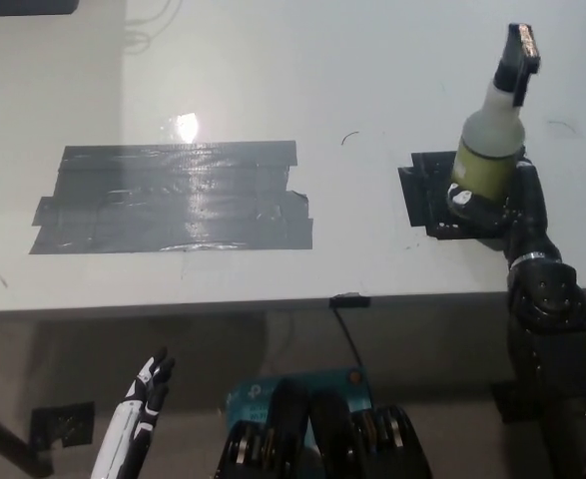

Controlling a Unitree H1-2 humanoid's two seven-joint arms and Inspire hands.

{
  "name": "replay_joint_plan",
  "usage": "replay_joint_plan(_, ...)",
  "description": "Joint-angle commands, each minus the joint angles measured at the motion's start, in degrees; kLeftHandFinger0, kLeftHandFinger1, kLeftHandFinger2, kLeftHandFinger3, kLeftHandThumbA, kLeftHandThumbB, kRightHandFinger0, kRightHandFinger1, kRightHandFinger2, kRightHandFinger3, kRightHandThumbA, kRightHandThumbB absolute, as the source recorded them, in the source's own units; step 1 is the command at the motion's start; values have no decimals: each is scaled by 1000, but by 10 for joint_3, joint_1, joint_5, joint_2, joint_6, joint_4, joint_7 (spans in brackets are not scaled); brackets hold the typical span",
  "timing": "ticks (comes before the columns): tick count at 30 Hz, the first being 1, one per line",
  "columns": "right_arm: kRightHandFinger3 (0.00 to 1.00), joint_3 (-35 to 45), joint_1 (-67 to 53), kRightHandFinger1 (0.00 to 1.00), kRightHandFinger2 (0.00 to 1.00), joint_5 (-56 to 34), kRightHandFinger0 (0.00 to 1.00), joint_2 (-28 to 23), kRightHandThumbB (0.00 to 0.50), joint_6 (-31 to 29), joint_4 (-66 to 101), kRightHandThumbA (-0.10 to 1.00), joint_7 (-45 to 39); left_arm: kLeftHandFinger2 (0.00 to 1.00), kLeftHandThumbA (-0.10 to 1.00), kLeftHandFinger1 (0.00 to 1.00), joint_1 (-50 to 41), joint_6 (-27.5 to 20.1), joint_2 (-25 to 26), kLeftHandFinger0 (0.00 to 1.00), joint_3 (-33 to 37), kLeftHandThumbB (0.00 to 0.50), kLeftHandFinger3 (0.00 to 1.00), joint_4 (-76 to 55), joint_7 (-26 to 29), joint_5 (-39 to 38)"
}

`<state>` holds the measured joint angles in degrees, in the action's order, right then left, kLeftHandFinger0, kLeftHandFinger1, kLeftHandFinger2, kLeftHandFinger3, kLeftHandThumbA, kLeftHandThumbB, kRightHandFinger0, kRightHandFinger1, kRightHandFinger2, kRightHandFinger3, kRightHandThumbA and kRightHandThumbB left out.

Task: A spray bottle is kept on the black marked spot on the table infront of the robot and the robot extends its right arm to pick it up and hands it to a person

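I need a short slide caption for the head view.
Black right hand grips spray bottle on black marked spot.

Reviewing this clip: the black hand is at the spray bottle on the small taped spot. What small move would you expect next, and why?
Probably a short straight lift. The right hand looks closed around the lower body of the spray bottle, which stands upright over the small black marked spot on the table. No person is in view yet. The left hand rests below the table edge.
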<state>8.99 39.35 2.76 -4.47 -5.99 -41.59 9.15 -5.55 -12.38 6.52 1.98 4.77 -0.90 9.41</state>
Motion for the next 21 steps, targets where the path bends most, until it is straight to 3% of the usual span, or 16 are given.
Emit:
replay_joint_plan(1, 603, 21, 35, 348, 508, -27, 142, 26, 440, -69, 57, 443, 43, 1000, 1000, 1000, -3, -23, 1, 1000, -7, 287, 1000, -5, 8, -9)
replay_joint_plan(2, 453, 20, 32, 225, 357, -19, 28, 32, 433, -68, 76, 440, 51, 1000, 1000, 1000, -5, -24, 2, 1000, -7, 290, 1000, -6, 8, -9)
replay_joint_plan(3, 477, 20, 31, 267, 433, -15, 16, 35, 432, -67, 82, 439, 55, 1000, 1000, 1000, -6, -25, 2, 1000, -7, 291, 1000, -6, 8, -8)
replay_joint_plan(4, 410, 21, 30, 265, 493, -14, 1, 39, 369, -65, 95, 313, 59, 1000, 1000, 1000, -4, -26, 2, 1000, -7, 290, 1000, -4, 9, -5)
replay_joint_plan(5, 397, 22, 28, 255, 506, -18, 0, 43, 317, -64, 110, 211, 57, 1000, 1000, 1000, -4, -25, 2, 1000, -7, 291, 1000, -4, 10, -2)
replay_joint_plan(6, 408, 23, 29, 258, 526, -24, 0, 44, 303, -64, 114, 162, 53, 1000, 1000, 1000, -1, -23, 2, 1000, -7, 292, 1000, -3, 10, -2)
replay_joint_plan(7, 424, 20, 28, 243, 524, -19, 0, 44, 225, -58, 125, 13, 53, 1000, 1000, 1000, 1, -23, 2, 1000, -8, 293, 1000, -3, 10, -4)
replay_joint_plan(9, 442, 16, 24, 233, 526, -10, 0, 44, 192, -48, 138, -82, 57, 1000, 1000, 1000, 1, -24, 2, 1000, -8, 293, 1000, -2, 10, -5)
replay_joint_plan(11, 498, 11, 18, 221, 532, 1, 0, 45, 168, -41, 152, -100, 61, 1000, 1000, 1000, 1, -25, 2, 1000, -9, 294, 1000, -1, 7, -10)
replay_joint_plan(15, 625, -11, 3, 254, 607, 29, 0, 41, 171, -28, 182, -100, 60, 1000, 1000, 1000, 4, -22, 6, 1000, -9, 293, 1000, -4, 4, -9)
replay_joint_plan(17, 686, -36, -7, 301, 651, 41, 4, 31, 157, -27, 198, -100, 37, 1000, 1000, 1000, 5, -21, 6, 1000, -8, 291, 1000, -5, 4, -7)
replay_joint_plan(21, 792, -79, -23, 398, 766, 44, 2, 40, 141, 37, 269, -100, 1, 1000, 1000, 1000, 9, -21, 9, 1000, -7, 288, 1000, -3, 4, -3)
